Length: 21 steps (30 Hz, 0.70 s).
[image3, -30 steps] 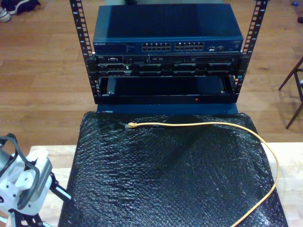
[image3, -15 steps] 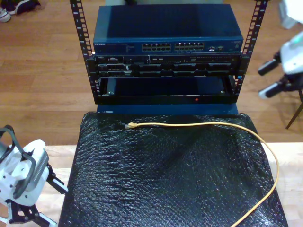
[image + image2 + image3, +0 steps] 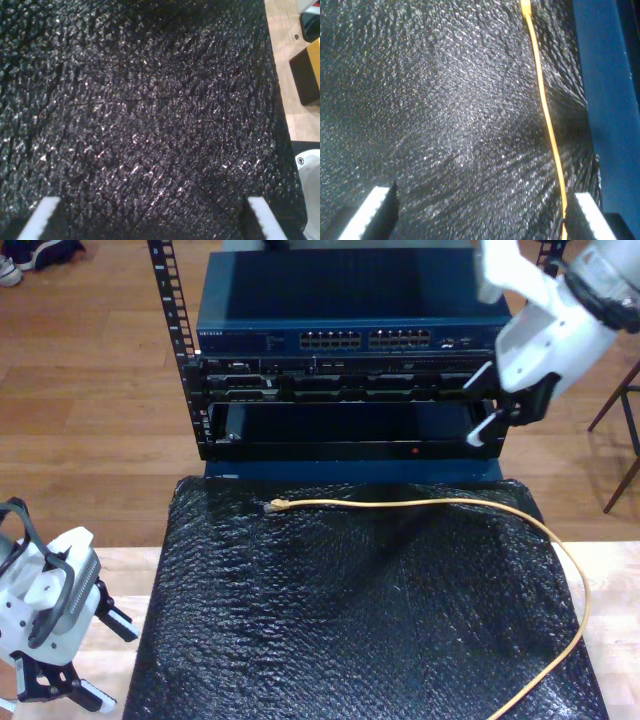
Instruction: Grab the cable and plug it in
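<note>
Thin yellow-orange network cable lies on crinkled black sheet — clear plug toward exterior view's left, near rack. My first pincer apart, empty. My second pincer apart above cable.

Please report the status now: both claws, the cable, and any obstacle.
First claw open, over black mat. Second claw open, above cable. Cable flat on mat, ungrasped, plug facing left along rack. No obstacle seen.

A glossy, crinkled black plastic sheet lies beside a smooth wooden floor.
</note>
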Tool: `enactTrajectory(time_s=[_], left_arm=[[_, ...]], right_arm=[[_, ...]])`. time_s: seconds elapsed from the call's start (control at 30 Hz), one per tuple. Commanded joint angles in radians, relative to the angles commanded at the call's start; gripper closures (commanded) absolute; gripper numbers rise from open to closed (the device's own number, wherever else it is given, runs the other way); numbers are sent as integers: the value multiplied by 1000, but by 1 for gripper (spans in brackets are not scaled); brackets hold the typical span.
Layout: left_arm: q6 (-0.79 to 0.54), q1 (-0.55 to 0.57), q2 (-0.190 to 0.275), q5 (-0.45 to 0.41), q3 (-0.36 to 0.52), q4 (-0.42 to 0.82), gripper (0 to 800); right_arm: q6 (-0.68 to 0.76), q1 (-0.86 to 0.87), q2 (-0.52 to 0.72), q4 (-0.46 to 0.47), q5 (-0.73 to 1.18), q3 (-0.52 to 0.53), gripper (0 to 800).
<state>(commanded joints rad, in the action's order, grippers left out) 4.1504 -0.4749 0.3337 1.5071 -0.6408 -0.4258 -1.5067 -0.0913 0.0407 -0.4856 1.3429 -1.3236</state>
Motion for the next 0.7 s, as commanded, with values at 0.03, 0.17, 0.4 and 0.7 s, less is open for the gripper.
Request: enactTrajectory(time_s=[0.03,0.17,0.4,0.7], left_arm=[[-2,0,0,0,0,0,0],[0,0,-11,-2,0,0,0],[2,-2,-14,0,2,0,0],[3,-2,-14,0,2,-2,0]], right_arm=[[12,-12,0,14,-6,0,17],[63,-64,-15,74,-51,-8,17],[118,-141,-77,121,-63,-41,18],[184,-270,-155,218,-103,-83,19]])
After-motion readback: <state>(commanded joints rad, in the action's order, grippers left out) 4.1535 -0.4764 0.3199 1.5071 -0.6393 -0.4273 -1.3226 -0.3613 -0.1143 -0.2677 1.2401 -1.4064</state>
